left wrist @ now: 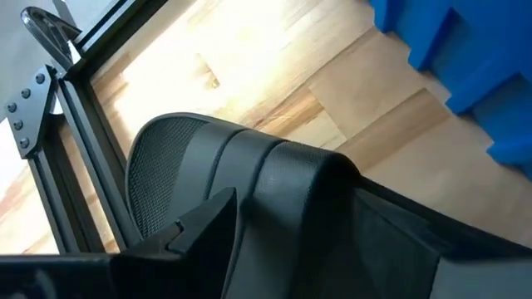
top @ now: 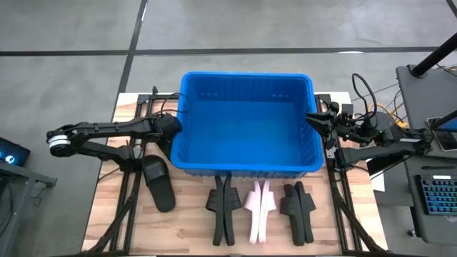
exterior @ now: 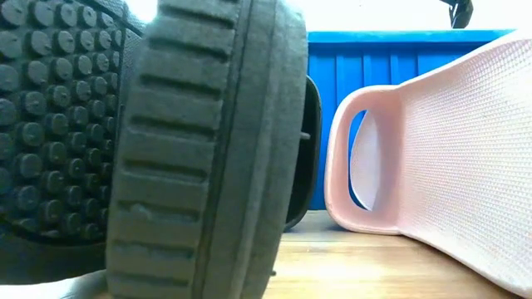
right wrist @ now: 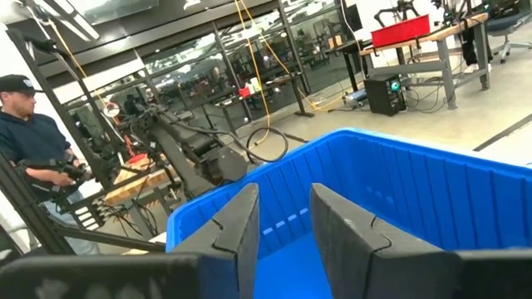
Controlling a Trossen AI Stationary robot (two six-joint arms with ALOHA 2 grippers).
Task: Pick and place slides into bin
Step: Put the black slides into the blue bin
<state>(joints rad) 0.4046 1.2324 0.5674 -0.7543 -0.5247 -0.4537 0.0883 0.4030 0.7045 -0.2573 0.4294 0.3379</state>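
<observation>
The blue bin [top: 246, 121] stands at the table's middle with nothing in it. One black slide [top: 158, 182] lies flat on the table, left of the bin's near corner, and another lies farther back, mostly under my left arm. Two black slides [top: 223, 208], the pink slides [top: 258, 208] and more black slides [top: 298, 208] stand on edge in front of the bin. My left gripper [top: 170, 132] is open just above the farther black slide's strap [left wrist: 274, 178], which shows between its fingers. I cannot tell whether they touch it. My right gripper [right wrist: 281, 220] is empty over the bin's right rim, with a narrow gap between its fingers.
Black frame rails [top: 132, 193] run along the table's left and right sides. The low view is filled by a black slide's sole [exterior: 166, 149] and a pink slide [exterior: 440, 149], with the bin [exterior: 366, 83] behind. A person [right wrist: 25, 124] stands in the room beyond the table.
</observation>
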